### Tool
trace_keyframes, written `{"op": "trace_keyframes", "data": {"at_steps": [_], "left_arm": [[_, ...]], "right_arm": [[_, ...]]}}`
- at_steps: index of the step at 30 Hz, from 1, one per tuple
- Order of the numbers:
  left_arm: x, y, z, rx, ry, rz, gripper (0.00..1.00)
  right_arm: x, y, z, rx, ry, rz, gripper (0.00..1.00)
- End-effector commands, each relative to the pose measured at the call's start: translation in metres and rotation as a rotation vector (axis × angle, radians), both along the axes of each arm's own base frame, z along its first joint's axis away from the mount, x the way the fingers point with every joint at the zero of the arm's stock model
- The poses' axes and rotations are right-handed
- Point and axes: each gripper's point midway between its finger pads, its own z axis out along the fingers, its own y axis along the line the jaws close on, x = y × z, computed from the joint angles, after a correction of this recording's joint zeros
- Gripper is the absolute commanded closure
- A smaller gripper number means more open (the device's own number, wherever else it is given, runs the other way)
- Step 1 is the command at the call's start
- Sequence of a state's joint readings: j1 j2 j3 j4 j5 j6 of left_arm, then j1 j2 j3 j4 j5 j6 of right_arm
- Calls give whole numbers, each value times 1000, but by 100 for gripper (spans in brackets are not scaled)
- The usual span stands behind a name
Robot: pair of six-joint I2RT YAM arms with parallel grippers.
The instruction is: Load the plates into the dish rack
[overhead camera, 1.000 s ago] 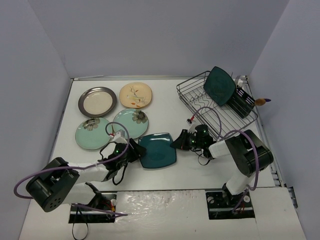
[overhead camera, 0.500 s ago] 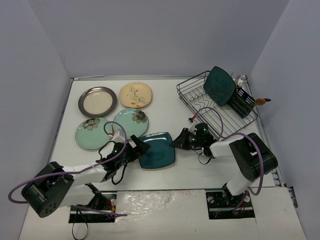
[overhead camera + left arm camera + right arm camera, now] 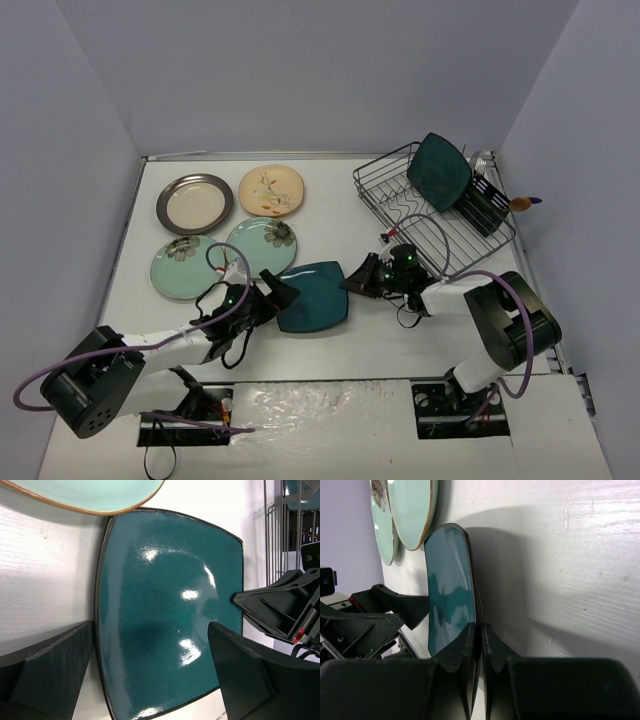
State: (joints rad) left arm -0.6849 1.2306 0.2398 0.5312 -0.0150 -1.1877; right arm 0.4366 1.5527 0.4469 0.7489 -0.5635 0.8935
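Since a second ago my left fingers have let go of the plate and swung wide, and my right fingers have closed the last of their gap on its rim. My right gripper (image 3: 477,626) pinches the 3 o'clock edge of the dark teal square plate (image 3: 312,298), one finger on each face, with only the thin rim between them. My left gripper (image 3: 151,630) stands spread at the plate's 9 o'clock side, and its glossy face shows between the two fingers. I cannot tell whether either tip touches it.

The plate is at the middle of the white table (image 3: 330,350) and casts a broad shadow in my right wrist view. A mint flower plate (image 3: 262,238) lies just beside it at 10 o'clock, and a second mint plate (image 3: 185,267) lies farther off at 9 o'clock. The cream floral plate (image 3: 271,190) and the grey-rimmed cream plate (image 3: 194,203) lie flat beyond them, toward 11 o'clock.

The silver-grey wire dish rack (image 3: 440,235) sits at 2 o'clock from the held plate. Another teal square plate (image 3: 438,172) stands on edge in it, next to the black cutlery caddy (image 3: 482,205).
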Motion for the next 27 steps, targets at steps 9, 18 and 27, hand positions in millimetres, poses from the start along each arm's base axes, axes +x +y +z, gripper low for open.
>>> {"op": "trace_keyframes", "data": {"at_steps": [9, 18, 27], "left_arm": [[-38, 5, -57, 77, 227, -77, 27], [-33, -9, -55, 8, 213, -100, 97], [-25, -13, -10, -40, 73, -124, 100]], "right_arm": [[21, 9, 42, 100, -123, -48, 100], [14, 4, 29, 51, -140, -16, 100], [2, 6, 31, 56, -225, 70, 100]]}}
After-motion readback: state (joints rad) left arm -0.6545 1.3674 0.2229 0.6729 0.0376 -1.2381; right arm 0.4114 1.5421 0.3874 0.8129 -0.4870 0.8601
